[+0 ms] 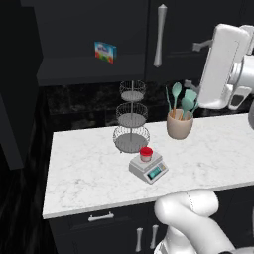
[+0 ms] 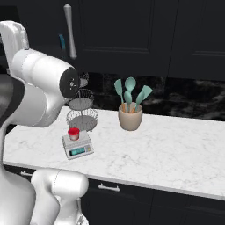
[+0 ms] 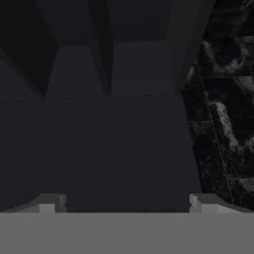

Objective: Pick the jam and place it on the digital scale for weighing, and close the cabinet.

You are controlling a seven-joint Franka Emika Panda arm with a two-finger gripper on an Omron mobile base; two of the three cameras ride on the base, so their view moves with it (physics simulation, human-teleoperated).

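Currently the jam [image 1: 146,153] sits on the digital scale [image 1: 149,167], near the middle of the white marble bench [image 1: 84,173]. Just behind stands a 3-tier wire rack [image 1: 131,116], with a beige utensil crock [image 1: 179,123] to its right. Up at the cabinet [image 1: 124,30], the arm is raised; the pincer [image 3: 127,204] is spread wide, holding nothing, facing a dark panel. 1 blue box [image 1: 105,51] rests on the open cabinet shelf on the left.
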